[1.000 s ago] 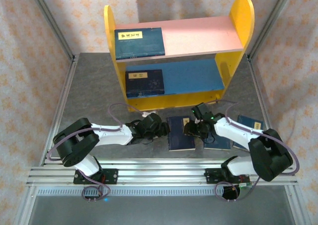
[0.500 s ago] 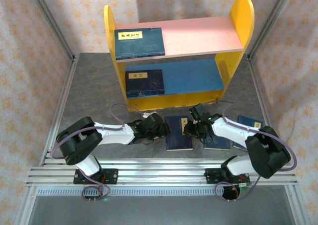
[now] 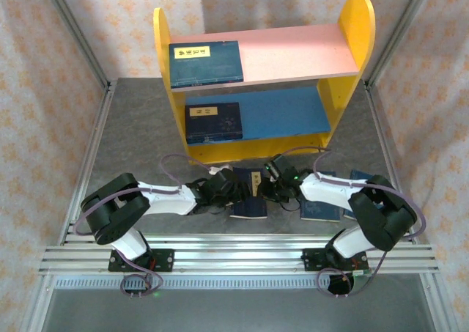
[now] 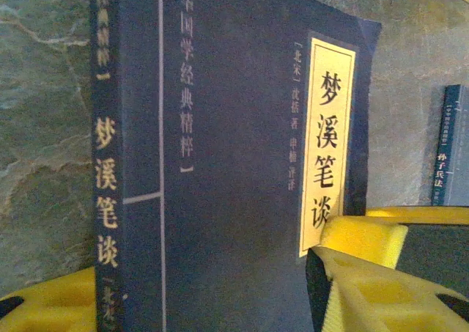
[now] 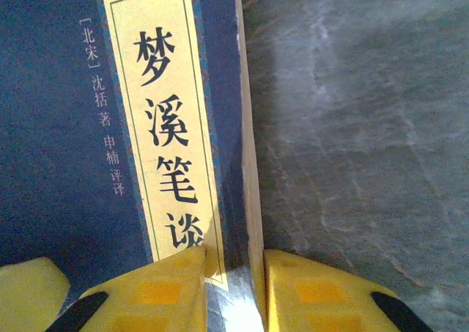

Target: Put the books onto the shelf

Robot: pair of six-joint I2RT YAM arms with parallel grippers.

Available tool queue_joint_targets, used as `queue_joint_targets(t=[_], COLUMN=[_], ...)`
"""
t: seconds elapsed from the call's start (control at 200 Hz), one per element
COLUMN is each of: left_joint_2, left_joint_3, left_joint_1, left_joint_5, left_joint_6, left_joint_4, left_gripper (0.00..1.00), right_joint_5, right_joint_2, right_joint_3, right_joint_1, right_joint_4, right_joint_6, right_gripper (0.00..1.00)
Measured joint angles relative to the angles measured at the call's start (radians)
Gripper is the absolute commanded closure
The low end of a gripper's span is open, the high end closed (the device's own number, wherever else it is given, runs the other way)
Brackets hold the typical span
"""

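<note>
Seen from above, the shelf (image 3: pixel 355 24) stands at the top middle. It has yellow sides, a pink top board and a blue lower board. The books are thin and dark blue, each with a narrow yellow label. I count five. The top book (image 3: pixel 207 62) lies at the left end of the pink board. The lower book (image 3: pixel 214 122) lies at the left end of the blue board. Three are on the gray table (image 3: pixel 132 141) below the shelf. The middle book (image 3: pixel 249 198) sits between the left gripper (image 3: pixel 231 193) and the right gripper (image 3: pixel 271 189). The near book (image 3: pixel 322 209) and the far book (image 3: pixel 357 176) lie at the lower right, partly under the right arm.

In the left wrist view, the middle book (image 4: pixel 220 127) looks big, and its spine has gold letters that are too small to read from above. One of the yellow fingers (image 4: pixel 366 288) is at the lower right and the other at the lower left, with the book between them. I cannot tell if they squeeze it. Another book (image 4: pixel 453 145) is at the right edge.

In the right wrist view, the middle book (image 5: pixel 66 163) shows its label and its pale page edge. Two yellow fingers (image 5: pixel 168 288) at the bottom are a little apart at that edge.
</note>
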Motion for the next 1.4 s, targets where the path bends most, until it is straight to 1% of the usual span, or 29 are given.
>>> queue_joint_targets(t=[0.06,0.11,0.215,0.34,0.41,0.466,0.576,0.646,0.826,0.921,1.021,1.091,1.186,1.321,1.402], left_joint_2=[-0.008,-0.016,-0.049,-0.098,-0.120,-0.133,-0.168,-0.202,-0.325,-0.400,-0.465,-0.495,-0.510,-0.518,-0.517], left_joint_3=[-0.009,-0.011,-0.011,-0.011,-0.011,-0.011,-0.011,-0.006,0.050,0.109,0.183,0.243,0.320,0.342,0.303], left_joint_1=[0.000,0.000,0.000,-0.001,-0.001,-0.001,-0.001,-0.001,-0.001,-0.001,0.007,0.017,0.028,0.028,0.028], left_joint_5=[0.002,0.002,-0.002,-0.009,-0.013,-0.013,-0.015,-0.004,0.051,0.081,0.088,0.049,-0.039,-0.186,-0.286], left_joint_6=[0.000,0.003,0.012,0.026,0.038,0.047,0.080,0.117,0.254,0.331,0.387,0.405,0.403,0.344,0.283], left_joint_4=[0.006,0.004,-0.013,-0.043,-0.060,-0.074,-0.109,-0.133,-0.257,-0.334,-0.406,-0.461,-0.500,-0.469,-0.393], left_gripper=[0.53,0.59,0.72,0.86,0.92,0.94,0.97,0.98,0.98,0.98,0.99,1.00,1.00,1.00,1.00], right_joint_5=[-0.008,-0.012,-0.012,-0.013,-0.011,-0.011,-0.017,-0.019,-0.015,-0.006,0.008,0.007,0.006,0.000,-0.006], right_joint_2=[0.002,0.002,0.001,0.001,0.000,-0.002,-0.016,-0.053,-0.225,-0.318,-0.402,-0.447,-0.485,-0.488,-0.483], right_joint_3=[0.000,0.000,0.002,0.011,0.015,0.021,0.024,0.024,0.031,0.049,0.077,0.094,0.121,0.190,0.234], right_joint_1=[0.001,0.002,0.005,0.014,0.019,0.020,0.020,0.013,-0.064,-0.106,-0.141,-0.168,-0.205,-0.218,-0.218], right_joint_4=[0.013,0.020,0.026,0.026,0.023,0.016,0.006,-0.011,-0.075,-0.120,-0.155,-0.159,-0.146,-0.116,-0.093], right_joint_6=[0.000,0.000,-0.001,-0.010,-0.016,-0.021,-0.037,-0.047,-0.083,-0.104,-0.120,-0.120,-0.111,-0.094,-0.085], right_gripper=[0.77,0.76,0.70,0.63,0.61,0.60,0.57,0.55,0.51,0.49,0.48,0.47,0.46,0.45,0.45])
